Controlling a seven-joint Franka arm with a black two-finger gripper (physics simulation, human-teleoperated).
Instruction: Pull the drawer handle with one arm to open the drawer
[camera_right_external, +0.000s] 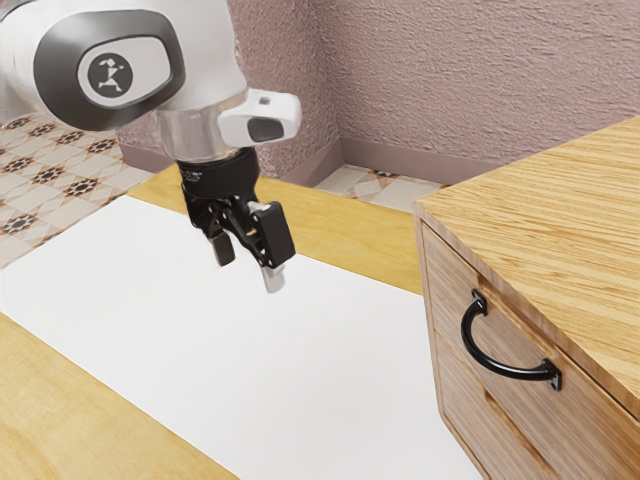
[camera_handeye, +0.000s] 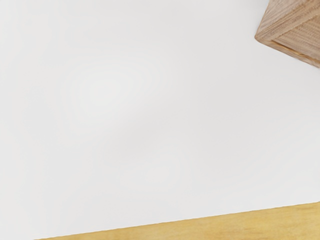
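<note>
If the reach goes wrong: the end effector (camera_right_external: 248, 262) could come in too high or too low, miss the handle (camera_right_external: 505, 352) and bump the wood of the drawer (camera_right_external: 450, 272).
Arm (camera_right_external: 130, 70): on the exterior view's left, hanging down over the white mat (camera_right_external: 250, 380) on the worktop (camera_right_external: 60, 420), hand tipped a bit.
End effector: fingers (camera_right_external: 222, 246) apart, holding nothing.
Handle: black and curved, on the exterior view's right, well apart from the end effector.
Drawer: looks shut, in the wooden cabinet (camera_right_external: 560, 190).
</note>
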